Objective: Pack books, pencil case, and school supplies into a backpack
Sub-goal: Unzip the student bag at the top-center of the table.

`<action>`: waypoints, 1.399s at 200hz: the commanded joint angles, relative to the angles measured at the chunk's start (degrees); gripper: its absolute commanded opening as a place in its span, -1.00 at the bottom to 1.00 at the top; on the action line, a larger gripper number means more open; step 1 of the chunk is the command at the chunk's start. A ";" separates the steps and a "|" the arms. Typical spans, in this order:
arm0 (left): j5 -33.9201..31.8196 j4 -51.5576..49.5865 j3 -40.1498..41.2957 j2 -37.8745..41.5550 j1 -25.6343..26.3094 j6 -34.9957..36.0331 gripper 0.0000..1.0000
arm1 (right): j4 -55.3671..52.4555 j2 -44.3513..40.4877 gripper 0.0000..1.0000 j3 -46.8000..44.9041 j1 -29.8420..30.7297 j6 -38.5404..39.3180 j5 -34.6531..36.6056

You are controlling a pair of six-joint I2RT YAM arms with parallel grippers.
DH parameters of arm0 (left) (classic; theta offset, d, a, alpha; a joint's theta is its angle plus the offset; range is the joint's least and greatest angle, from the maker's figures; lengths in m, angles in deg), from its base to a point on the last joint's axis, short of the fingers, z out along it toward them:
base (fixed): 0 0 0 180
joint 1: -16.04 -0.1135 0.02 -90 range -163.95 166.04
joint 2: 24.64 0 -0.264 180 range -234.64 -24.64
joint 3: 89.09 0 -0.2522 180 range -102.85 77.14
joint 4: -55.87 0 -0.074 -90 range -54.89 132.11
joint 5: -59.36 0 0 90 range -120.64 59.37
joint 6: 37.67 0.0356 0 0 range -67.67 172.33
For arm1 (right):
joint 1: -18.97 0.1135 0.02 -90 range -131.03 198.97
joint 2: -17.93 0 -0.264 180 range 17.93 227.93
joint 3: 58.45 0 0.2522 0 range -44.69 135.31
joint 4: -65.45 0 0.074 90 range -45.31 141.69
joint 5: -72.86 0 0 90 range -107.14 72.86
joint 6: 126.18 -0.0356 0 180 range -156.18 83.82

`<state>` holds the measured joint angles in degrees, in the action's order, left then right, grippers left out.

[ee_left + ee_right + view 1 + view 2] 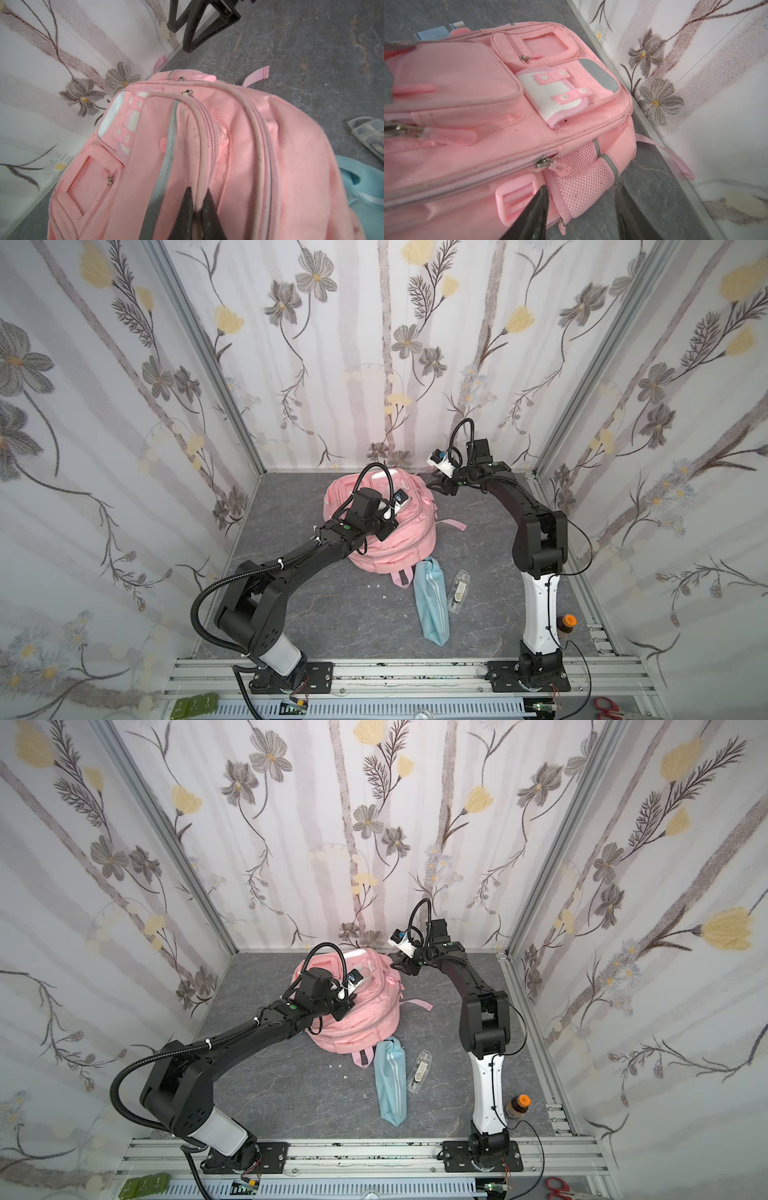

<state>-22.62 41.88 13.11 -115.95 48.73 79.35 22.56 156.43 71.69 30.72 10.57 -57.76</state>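
The pink backpack (401,549) is lying front-up at the far middle of the grey table (332,622), with its far end close to the back wall. The left claw (198,194) is reaching over it from the near left and pinching a piped ridge of pink fabric beside a front zip, its jaws almost together on the cloth. The right claw (581,187) is hanging at the backpack's far right corner, by the mesh side pocket, with its jaws standing apart and gripping nothing. The light-blue pencil case (432,605) is lying at the backpack's near right, its far end touching a pink strap. The small clear case (457,589) is lying just beside it on the right.
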 commanded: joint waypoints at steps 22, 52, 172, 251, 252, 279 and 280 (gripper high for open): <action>5.38 7.06 -0.53 -0.80 -0.09 2.47 -1.00 | -2.73 3.12 -0.10 1.22 1.14 8.53 -3.26; 8.12 5.88 0.47 0.07 -0.37 6.00 -1.00 | -3.70 4.70 -0.14 2.51 2.64 9.96 -0.75; 12.08 -0.30 1.85 4.47 -1.74 17.97 -1.00 | -8.43 6.33 -0.51 3.36 7.45 17.59 9.62; 10.37 0.68 2.42 3.69 -2.92 17.93 -1.00 | -8.97 4.09 -0.97 1.40 7.31 16.32 11.16; 10.36 0.67 2.42 3.69 -2.91 17.91 -1.00 | -9.00 3.99 -0.97 1.35 7.32 16.30 11.17; 9.67 1.45 2.44 3.16 -3.46 17.66 -1.00 | -8.12 2.53 -1.00 0.12 7.08 14.04 11.89; 9.66 1.45 2.43 3.16 -3.53 17.64 -1.00 | -7.91 2.46 -1.00 0.10 7.07 13.84 11.97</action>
<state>-13.25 37.60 15.78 -112.43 45.74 95.83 13.95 160.45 72.56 38.02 26.32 -46.24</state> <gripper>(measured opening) 0.069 0.064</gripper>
